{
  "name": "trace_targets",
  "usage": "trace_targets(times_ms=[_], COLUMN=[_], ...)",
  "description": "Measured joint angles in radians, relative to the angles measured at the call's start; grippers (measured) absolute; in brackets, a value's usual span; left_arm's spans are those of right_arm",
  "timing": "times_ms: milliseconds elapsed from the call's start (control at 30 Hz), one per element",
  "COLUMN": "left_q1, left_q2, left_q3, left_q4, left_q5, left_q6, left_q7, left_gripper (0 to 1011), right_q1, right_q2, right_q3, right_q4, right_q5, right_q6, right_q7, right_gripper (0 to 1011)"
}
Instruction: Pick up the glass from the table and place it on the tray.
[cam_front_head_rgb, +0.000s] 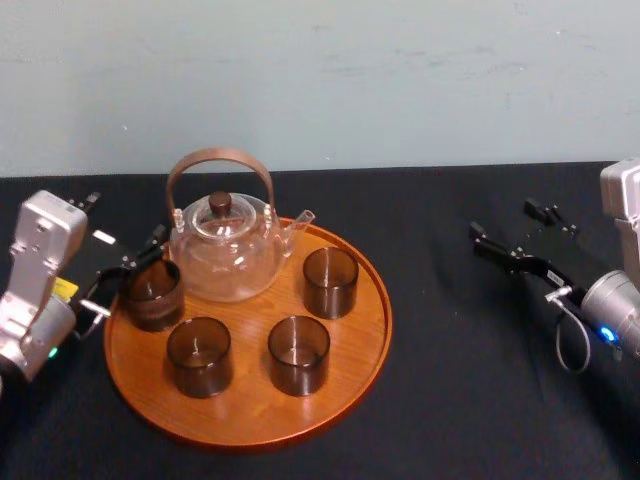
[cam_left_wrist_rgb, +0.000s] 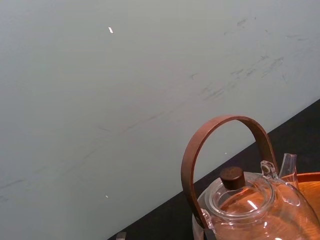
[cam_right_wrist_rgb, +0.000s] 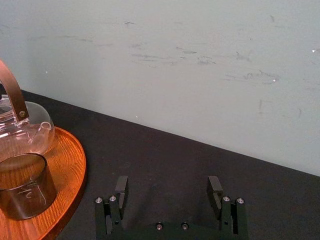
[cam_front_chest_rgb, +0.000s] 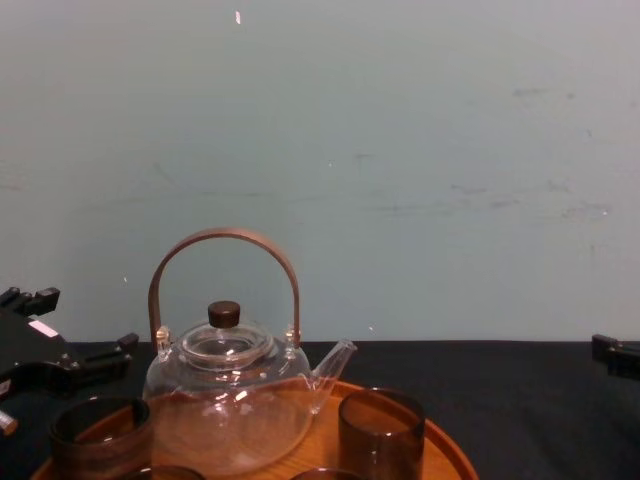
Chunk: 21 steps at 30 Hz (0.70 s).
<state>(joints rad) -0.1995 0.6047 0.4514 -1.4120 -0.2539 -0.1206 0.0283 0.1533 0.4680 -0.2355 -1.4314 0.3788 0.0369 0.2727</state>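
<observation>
Glass (cam_front_head_rgb: 152, 295) stands on tray (cam_front_head_rgb: 245, 405), at its left rim, just beside teapot (cam_front_head_rgb: 225, 250). Left gripper (cam_front_head_rgb: 128, 272): jaws spread wide beside the glass, gripping nothing. Right gripper (cam_right_wrist_rgb: 167, 187) idle over desk (cam_front_head_rgb: 450, 400), jaws apart, empty. Risk: a jaw brushing the glass on pull-away could tip it over the rim.

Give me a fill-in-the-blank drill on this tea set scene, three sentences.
Around the teapot on the wooden tray are ____ dark glasses. The right gripper is above the black table with its fingers ____. The left gripper is at the glass nearest the tray's ____ edge.
Missing words: four; open; left.
</observation>
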Motion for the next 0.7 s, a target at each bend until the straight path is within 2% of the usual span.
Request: trace_targets(times_ms=[700], left_q1=[0.0], left_q2=[0.0], left_q3=[0.0], left_q4=[0.0], left_q5=[0.0], left_q6=[0.0], left_q7=[0.0], left_gripper=[1001], right_q1=[0.003], right_q2=[0.003], right_q3=[-0.005], right_q4=[-0.001], right_q5=[0.003], right_q6=[0.002], right_q7=[0.004], right_gripper=[1002])
